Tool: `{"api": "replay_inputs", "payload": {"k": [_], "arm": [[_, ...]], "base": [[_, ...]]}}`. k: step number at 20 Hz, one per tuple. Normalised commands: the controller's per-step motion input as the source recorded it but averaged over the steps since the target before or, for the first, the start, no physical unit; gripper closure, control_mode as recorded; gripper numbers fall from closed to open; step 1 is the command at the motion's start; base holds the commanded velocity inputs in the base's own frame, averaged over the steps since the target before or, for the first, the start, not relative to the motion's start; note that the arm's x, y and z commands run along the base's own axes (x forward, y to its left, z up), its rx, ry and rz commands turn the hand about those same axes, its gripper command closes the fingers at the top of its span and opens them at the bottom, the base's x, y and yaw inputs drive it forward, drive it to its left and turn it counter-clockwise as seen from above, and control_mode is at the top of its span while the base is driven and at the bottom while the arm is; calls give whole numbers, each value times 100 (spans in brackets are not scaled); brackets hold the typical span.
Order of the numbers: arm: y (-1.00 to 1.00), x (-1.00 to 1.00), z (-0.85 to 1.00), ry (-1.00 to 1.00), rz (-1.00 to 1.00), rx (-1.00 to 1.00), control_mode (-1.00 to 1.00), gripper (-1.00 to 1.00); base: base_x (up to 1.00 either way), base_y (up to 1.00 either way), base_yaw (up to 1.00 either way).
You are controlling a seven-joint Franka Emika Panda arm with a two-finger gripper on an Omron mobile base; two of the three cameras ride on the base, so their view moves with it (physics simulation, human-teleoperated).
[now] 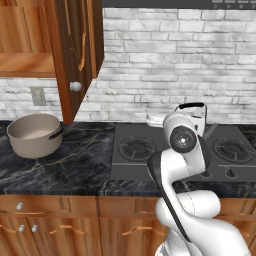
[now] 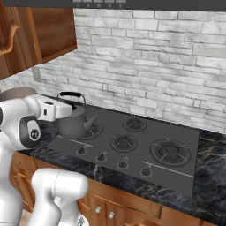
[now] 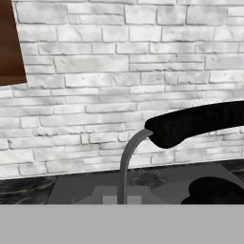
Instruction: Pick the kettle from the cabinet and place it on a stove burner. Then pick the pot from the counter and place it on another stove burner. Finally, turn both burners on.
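The kettle (image 2: 76, 121) hangs from the hand above the stove, to the right of the empty left burner, at the left middle of the right base view. It is not down yet. If the hand (image 2: 66, 108) lets go while the kettle is tilted or off the grate, it could tip or slide onto the next burner. If the arm pulls away before letting go, it could drag the kettle off.

The hand is clenched tight, right by the kettle's black handle (image 3: 190, 125). It is gripping that handle.

The pot (image 1: 34, 134) waits on the tabletop (image 1: 75, 165), at the left of the left base view, under the open cabinet (image 1: 75, 50).
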Motion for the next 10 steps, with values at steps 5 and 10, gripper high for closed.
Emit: {"api": "replay_inputs", "payload": {"k": [5, 10], "arm": [[11, 22, -19, 0, 4, 0, -100, 100], [14, 20, -15, 0, 3, 0, -100, 100]], "base": [[0, 0, 0], [0, 0, 0]]}}
